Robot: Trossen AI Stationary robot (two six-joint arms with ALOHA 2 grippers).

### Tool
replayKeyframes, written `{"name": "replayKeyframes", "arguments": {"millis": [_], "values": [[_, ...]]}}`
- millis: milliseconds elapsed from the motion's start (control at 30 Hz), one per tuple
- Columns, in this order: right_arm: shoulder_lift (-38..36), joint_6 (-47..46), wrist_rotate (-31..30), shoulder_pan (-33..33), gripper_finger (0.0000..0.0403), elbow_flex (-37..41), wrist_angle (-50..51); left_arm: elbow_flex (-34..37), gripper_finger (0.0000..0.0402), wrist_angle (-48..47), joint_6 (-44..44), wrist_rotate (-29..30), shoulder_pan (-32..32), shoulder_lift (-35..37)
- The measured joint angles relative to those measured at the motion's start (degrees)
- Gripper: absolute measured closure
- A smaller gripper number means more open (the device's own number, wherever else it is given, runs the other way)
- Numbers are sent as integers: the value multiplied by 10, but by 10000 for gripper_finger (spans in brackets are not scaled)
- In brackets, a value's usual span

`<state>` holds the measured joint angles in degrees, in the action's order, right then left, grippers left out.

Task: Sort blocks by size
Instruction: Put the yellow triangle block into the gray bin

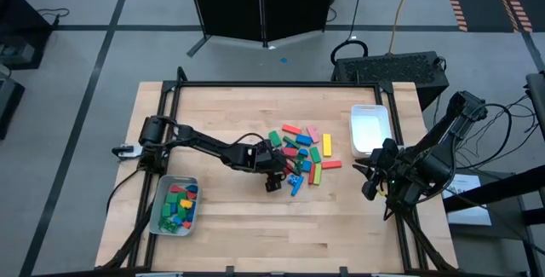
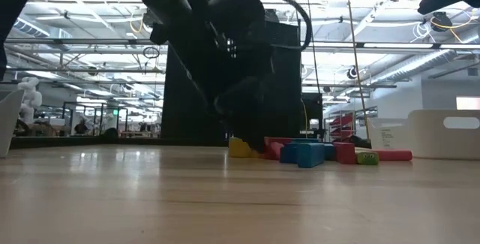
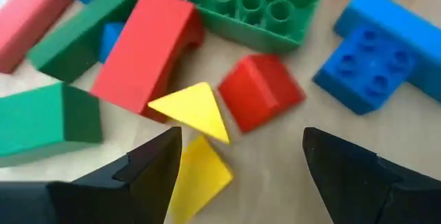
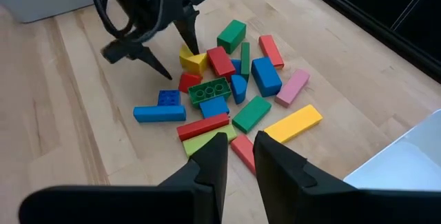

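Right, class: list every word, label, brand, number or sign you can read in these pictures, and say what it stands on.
None can be read. The blocks and both trays carry no print, and the paper sheet beside the table has marks too small to read.

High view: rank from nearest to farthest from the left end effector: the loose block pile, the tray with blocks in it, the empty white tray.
1. Loose block pile: right at the left end effector, which hangs open over the pile's near edge.
2. Tray with blocks in it: on the left arm's side, at the table's front corner.
3. Empty white tray: beyond the pile, on the right arm's side.
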<state>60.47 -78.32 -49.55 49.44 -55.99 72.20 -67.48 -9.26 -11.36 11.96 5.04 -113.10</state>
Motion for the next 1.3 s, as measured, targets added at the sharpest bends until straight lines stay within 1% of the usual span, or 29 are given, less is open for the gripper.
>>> {"name": "replayKeyframes", "arguments": {"millis": [200,300,367,733,833,900,1000,1200,1300], "values": [[0,-4,0,0,334,0,0,-1,98,3,1,-2,5,-5],[0,-5,0,0,334,0,0,-2,98,17,-1,21,0,-6],[0,-5,-1,0,334,0,0,-2,98,12,-1,31,-5,-7],[0,-23,-1,0,335,0,-1,-2,98,17,-48,36,-41,-7],[0,-25,-1,0,335,0,-1,-2,108,18,-53,35,-48,-7],[0,-25,-1,0,335,0,-2,-2,126,17,-53,34,-51,-7],[0,-29,-1,0,335,0,-2,-2,170,18,-64,33,-51,-8],[0,-35,-1,0,335,0,-2,-2,290,12,-79,33,-51,-21],[0,-35,-2,0,335,0,-2,-1,354,9,-80,18,-51,-21]]}}
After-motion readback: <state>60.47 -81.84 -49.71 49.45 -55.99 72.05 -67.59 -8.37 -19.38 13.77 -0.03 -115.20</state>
